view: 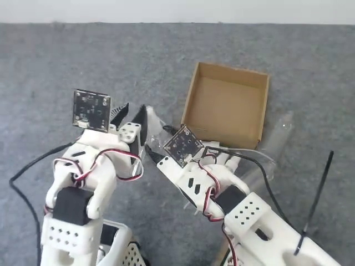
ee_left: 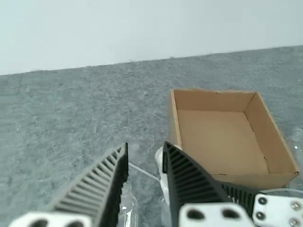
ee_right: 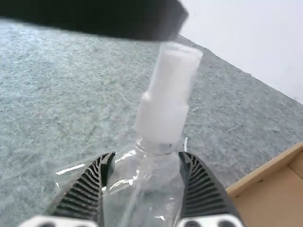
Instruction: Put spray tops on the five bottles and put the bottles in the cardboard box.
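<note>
Right pincer (ee_right: 144, 163) clamped on clear bottle (ee_right: 142, 189), white spray top (ee_right: 165, 94) on neck, just beside cardboard box (view: 226, 105) corner. Left pincer (ee_left: 144, 158) jaws apart, near same box corner, close to spray top.

Bright, even and soft, with no clear direction. Only faint shadows inside the cardboard box (view: 224, 105). Small white glare on the bottle (ee_right: 142, 189); near the right wrist lens, a blurred dark shape (ee_right: 94, 19).
</note>
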You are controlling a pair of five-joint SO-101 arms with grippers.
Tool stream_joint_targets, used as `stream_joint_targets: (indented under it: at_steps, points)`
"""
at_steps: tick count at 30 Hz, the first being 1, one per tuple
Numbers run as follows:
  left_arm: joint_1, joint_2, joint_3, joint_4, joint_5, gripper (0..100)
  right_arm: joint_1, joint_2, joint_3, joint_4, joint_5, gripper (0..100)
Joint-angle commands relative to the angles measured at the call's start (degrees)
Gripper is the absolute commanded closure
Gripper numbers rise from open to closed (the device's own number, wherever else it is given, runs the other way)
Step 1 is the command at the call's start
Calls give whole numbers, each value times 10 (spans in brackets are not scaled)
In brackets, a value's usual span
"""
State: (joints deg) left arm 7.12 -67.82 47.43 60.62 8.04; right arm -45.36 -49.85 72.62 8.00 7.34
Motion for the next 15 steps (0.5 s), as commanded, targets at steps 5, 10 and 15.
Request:
stream_joint_targets:
  at_steps: [5, 10, 15]
  points:
    - [-13, -91, 0, 19, -4, 830, 58, -10, -66, 11, -7, 993]
    - [-11, -157, 111, -39, -9, 819, 98, -8, -165, 86, -8, 993]
    - [42, -200, 195, -76, -40, 815, 133, 42, -301, 159, -8, 993]
